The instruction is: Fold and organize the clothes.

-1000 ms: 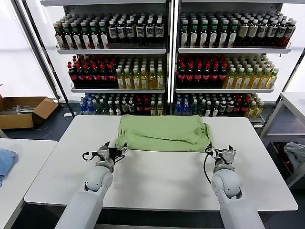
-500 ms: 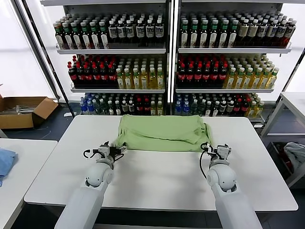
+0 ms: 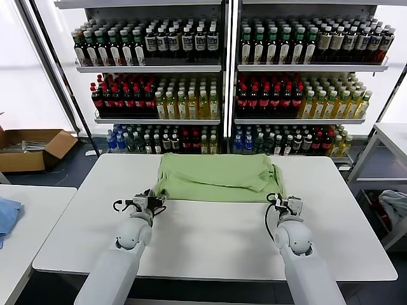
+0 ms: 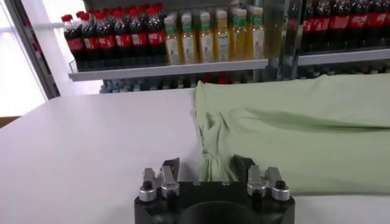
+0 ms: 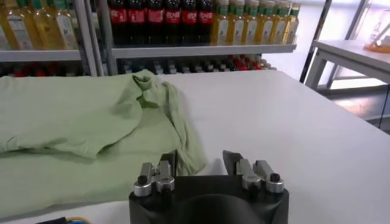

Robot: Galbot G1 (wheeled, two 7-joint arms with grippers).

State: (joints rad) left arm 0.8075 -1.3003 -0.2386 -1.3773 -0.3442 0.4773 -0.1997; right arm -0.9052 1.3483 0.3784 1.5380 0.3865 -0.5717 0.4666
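One light green shirt [image 3: 216,176] lies folded, plain side up, across the far half of the white table [image 3: 210,241]. My left gripper [image 3: 154,199] is open at the shirt's near left corner. In the left wrist view [image 4: 207,169] a bunched bit of that corner lies between its fingers [image 4: 171,168]. My right gripper [image 3: 280,201] is open at the near right corner. In the right wrist view [image 5: 201,163] the edge of the shirt [image 5: 79,122] reaches between its fingers [image 5: 232,160]. The shirt also covers the right part of the left wrist view [image 4: 292,134].
Shelves of bottles [image 3: 216,95] stand right behind the table. A cardboard box [image 3: 32,147] sits on the floor at the left. A side table with blue cloth [image 3: 6,217] is at the near left. Another table [image 3: 391,136] and a bin of clothes [image 3: 391,206] are at the right.
Both grippers have moved down at the shirt's near edge. The right one has also shifted inward to the right corner. The shirt has not moved.
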